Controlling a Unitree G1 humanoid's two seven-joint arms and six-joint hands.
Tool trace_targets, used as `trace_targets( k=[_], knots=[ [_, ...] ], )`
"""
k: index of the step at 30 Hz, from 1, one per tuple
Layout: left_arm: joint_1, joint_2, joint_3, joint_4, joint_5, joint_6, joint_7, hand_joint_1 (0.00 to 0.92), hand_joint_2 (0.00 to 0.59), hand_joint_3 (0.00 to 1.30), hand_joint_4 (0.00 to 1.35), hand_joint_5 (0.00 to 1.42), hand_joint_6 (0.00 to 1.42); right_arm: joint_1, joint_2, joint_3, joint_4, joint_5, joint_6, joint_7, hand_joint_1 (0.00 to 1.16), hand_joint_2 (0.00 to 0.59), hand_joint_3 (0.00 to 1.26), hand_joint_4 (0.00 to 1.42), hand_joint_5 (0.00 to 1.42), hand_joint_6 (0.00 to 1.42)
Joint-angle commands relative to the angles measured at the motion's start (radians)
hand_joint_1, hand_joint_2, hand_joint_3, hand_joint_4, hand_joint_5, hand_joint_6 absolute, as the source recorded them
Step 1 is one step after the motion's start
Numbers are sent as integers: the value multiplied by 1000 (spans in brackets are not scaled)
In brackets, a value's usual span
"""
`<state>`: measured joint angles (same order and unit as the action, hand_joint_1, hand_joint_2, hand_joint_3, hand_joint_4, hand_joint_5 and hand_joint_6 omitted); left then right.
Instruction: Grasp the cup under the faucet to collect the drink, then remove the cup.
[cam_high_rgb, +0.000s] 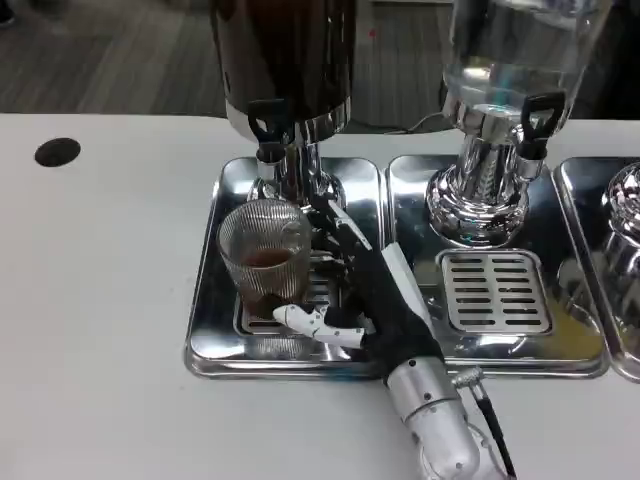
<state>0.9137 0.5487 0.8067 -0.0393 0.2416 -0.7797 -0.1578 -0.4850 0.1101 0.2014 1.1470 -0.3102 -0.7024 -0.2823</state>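
Clear ribbed cup (264, 250) holds brown drink (266, 260); silver tray (205, 340) on white table (95, 300).

Drinks station: dispensers (290, 60) on trays (210, 340)

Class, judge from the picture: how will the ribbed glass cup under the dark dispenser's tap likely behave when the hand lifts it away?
The cup looks like rigid ribbed glass, so probably breakable, though the ribs may aid grip. It holds only a little brown drink, so spilling seems unlikely. The right hand sits beside it.

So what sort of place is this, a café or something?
Likely a self-serve drinks station, perhaps a mock-up. Two tap dispensers, one dark and one clear, stand on steel drip trays, and the robot's right hand is at a ribbed glass cup holding some brown drink.
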Motion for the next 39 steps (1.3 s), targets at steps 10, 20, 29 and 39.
trace_targets(
  k=[10, 20, 29, 39],
  knots=[
    [4, 0, -9, 14, 2, -5, -12, 0, 0, 0, 0, 0, 0, -67, 93, 19, 19, 3, 34, -42, 981, 159, 91, 128, 173, 244],
    [-12, 8, -13, 17, 0, -1, -15, 0, 0, 0, 0, 0, 0, -67, 101, 48, 13, -5, 48, -54, 979, 164, 100, 129, 172, 228],
    [-22, 5, -27, 17, 6, 0, -16, 0, 0, 0, 0, 0, 0, -85, 89, 65, 25, -11, 95, -46, 969, 166, 93, 121, 172, 226],
    [-28, 9, -37, 10, 6, 9, -14, 0, 0, 0, 0, 0, 0, -106, 85, 58, 45, -6, 129, -48, 962, 166, 91, 119, 158, 204]
  ],
)
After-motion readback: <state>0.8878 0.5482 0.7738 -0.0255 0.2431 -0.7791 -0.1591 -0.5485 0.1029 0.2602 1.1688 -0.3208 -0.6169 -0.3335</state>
